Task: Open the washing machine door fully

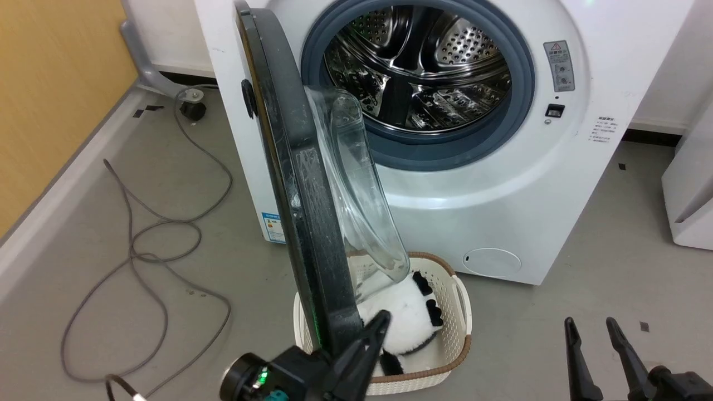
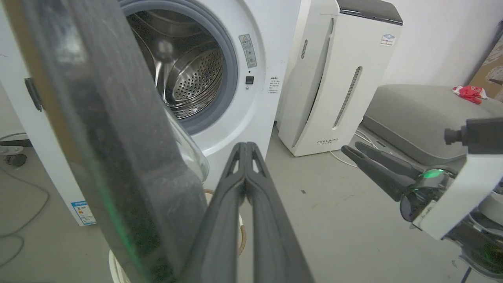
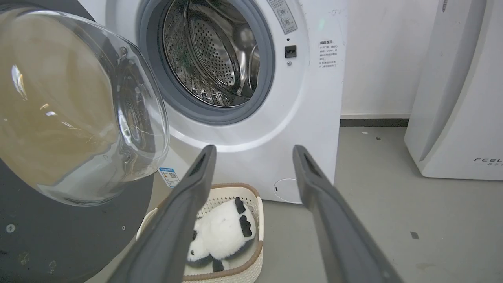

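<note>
**Door half open, a bare push to finish it**

The washing machine door (image 1: 312,223) stands swung out from the washing machine (image 1: 473,184), roughly square to its front and edge-on in the head view. Its glass bowl (image 1: 362,211) faces the robot's right, and the steel drum (image 1: 423,67) is fully exposed. The door is not fully open; it looks to have more swing left, toward the robot's left.

The left gripper (image 1: 382,323) has its jaws pressed together, pinching nothing. They lie along the inner side of the door's lower rim, touching it or just beside it; I cannot tell which. The right gripper (image 1: 589,323) hangs well apart with its jaws spread and empty.

The risk is in a push with no grip. The shut fingers could slide along the glossy rim and slip off under its lower edge, leaving the door short of full. The basket (image 1: 454,334) with a plush panda (image 1: 406,317) sits directly beneath, so a low sweep of the arm may knock it.
</note>
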Robot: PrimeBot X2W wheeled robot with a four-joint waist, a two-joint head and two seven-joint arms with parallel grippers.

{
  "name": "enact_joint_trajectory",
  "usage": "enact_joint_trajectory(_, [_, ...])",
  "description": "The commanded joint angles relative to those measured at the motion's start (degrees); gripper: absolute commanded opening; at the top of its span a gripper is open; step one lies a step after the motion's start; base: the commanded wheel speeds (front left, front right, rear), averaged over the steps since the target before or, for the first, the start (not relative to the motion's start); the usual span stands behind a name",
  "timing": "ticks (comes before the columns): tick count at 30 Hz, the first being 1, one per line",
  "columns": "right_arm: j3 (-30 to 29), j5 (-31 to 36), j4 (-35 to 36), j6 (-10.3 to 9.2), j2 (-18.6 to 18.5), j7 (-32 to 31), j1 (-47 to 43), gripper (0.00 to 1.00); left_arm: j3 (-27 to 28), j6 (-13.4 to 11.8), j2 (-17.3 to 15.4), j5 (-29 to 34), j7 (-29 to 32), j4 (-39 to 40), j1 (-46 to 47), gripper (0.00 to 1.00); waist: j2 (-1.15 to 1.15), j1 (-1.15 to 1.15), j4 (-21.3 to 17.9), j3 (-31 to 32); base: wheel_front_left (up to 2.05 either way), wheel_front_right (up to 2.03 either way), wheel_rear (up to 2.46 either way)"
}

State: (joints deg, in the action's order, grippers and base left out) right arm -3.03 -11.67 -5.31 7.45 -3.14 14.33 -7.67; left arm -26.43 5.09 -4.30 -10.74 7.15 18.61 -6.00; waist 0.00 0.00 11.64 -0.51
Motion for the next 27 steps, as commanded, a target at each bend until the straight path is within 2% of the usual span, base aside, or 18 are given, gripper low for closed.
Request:
enact_joint_trajectory(1, [0.40,-0.09,-0.29,0.03,0.24,0.45,0.94,1.00,1.04,-1.09,0.08,-0.47,0.08,-1.01,-0.73,0.00,0.00,0.00,0.12,-0.14,0.00,0.00,0.00])
enact_joint_trajectory(12, [0.95,-0.27,-0.61,0.03,-0.17,0.51,1.04,1.00,4.00,-3.07,-0.90,-1.00,0.32,-4.97,-0.24,0.00,0.00,0.00,1.33,-0.78,0.00,0.00,0.00])
enact_joint_trajectory(27, [2.26,-1.54,-2.30,0.03,-0.42,0.63,0.57,1.00,8.32,-5.26,-1.75,-3.88,-2.28,-6.68,0.41,0.00,0.00,0.00,9.79,0.76,0.00,0.00,0.00])
